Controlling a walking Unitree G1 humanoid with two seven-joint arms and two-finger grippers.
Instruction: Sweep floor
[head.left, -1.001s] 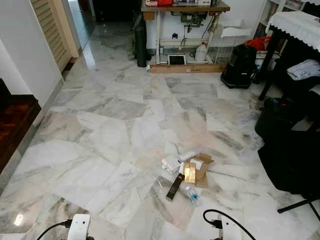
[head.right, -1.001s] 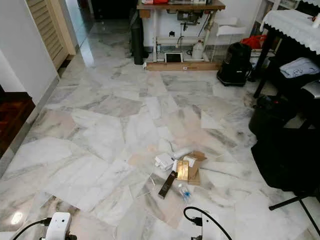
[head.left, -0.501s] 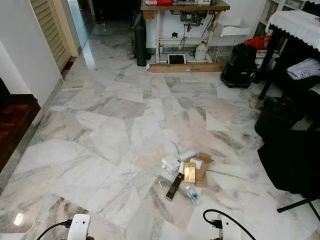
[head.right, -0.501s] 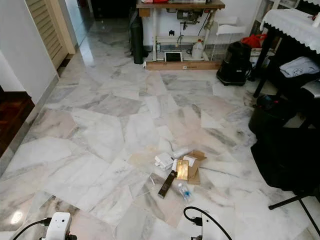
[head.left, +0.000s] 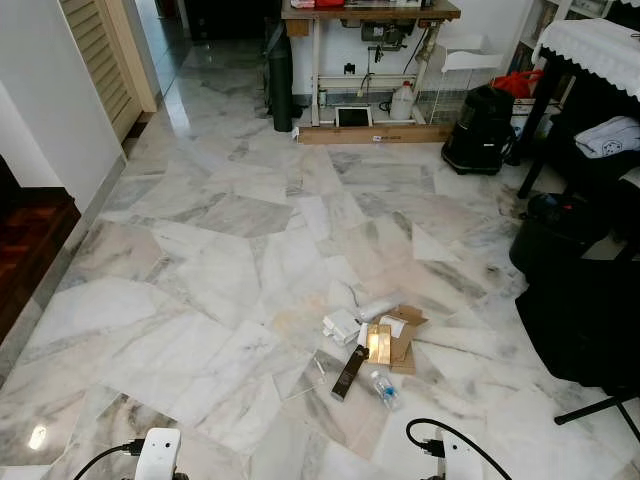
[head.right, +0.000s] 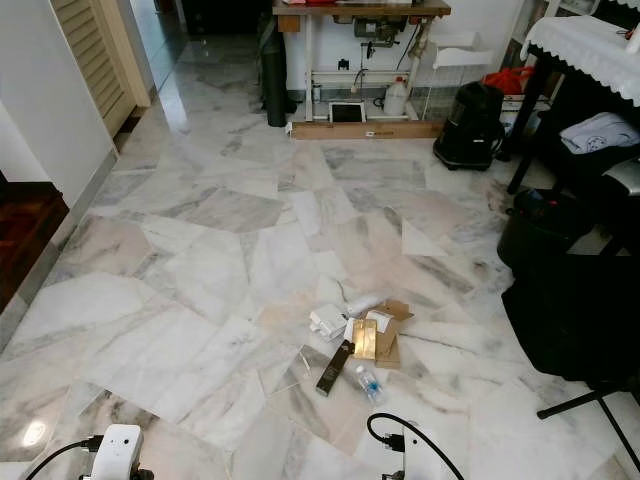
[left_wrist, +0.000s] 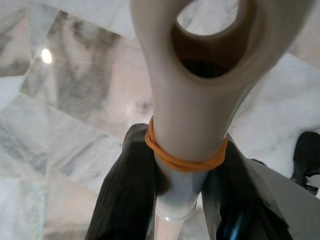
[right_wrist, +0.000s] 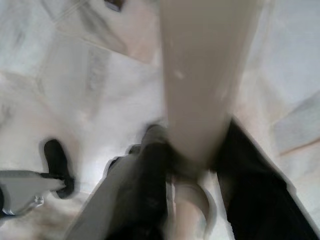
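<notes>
- Below your head camera, the left gripper (left_wrist: 172, 185) has its jaws clamped around a beige handle (left_wrist: 192, 100).
- Your right gripper (right_wrist: 192, 160) grips a beige pole (right_wrist: 205, 75) likewise, above marble floor (head.left: 220, 260).

floor (head.left: 200, 290): white-grey veined marble | handle (left_wrist: 192, 100): beige, orange band (left_wrist: 185, 159) | fingers (left_wrist: 127, 195): black | box (head.left: 379, 343) at 5 o'clock: gold

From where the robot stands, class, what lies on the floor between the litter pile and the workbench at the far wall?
Bare marble floor separates the litter pile from the workbench, per both eye views.
</notes>
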